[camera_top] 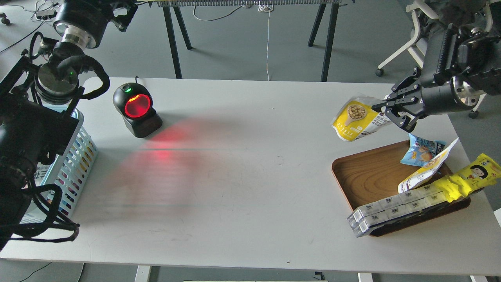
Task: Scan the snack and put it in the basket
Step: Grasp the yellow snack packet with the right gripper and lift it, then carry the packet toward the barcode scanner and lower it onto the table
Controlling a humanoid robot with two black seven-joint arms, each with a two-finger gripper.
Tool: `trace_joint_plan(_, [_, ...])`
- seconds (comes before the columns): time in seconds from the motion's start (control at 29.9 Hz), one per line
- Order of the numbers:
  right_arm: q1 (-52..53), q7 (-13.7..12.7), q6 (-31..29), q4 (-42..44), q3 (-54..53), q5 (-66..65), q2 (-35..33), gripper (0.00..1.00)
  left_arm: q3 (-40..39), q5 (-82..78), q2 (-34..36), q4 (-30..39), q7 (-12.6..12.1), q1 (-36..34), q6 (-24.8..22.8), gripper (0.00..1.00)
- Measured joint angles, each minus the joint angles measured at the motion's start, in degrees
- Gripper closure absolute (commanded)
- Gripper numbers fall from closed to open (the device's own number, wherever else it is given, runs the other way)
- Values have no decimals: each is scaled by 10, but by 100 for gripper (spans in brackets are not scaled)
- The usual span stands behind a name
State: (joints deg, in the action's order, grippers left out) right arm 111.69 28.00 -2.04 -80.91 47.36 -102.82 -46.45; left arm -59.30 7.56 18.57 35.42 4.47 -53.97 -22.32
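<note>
Snack (359, 120) held off the table, far right, above the wooden tray's (366, 176) far edge; right gripper (392, 111) clamped on its white end. Tray holds small blue bag (420, 150), another pouch (426, 169), yellow cartoon-face pack (471, 176), clear box strip (395, 209). Print unreadable. Basket (76, 164) near left, contents hidden. Left gripper state: cannot tell.

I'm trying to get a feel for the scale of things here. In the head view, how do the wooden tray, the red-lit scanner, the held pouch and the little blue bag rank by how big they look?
Largest to smallest:
1. wooden tray
2. scanner and held pouch: they look much alike, so I won't rank them
3. blue bag, partly hidden by another pouch

The right gripper holds the pouch above the table, possibly nearer the camera.
</note>
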Motion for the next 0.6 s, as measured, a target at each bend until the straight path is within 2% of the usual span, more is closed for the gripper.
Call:
trace_joint_plan(0.3, [21, 0, -1, 0, -21, 58, 40, 100, 0, 0, -6, 0, 0, -1, 1, 0])
trace_joint_plan(0.6, [29, 0, -2, 2, -50, 179, 120, 100, 2, 0, -3, 0, 0, -7, 0, 0])
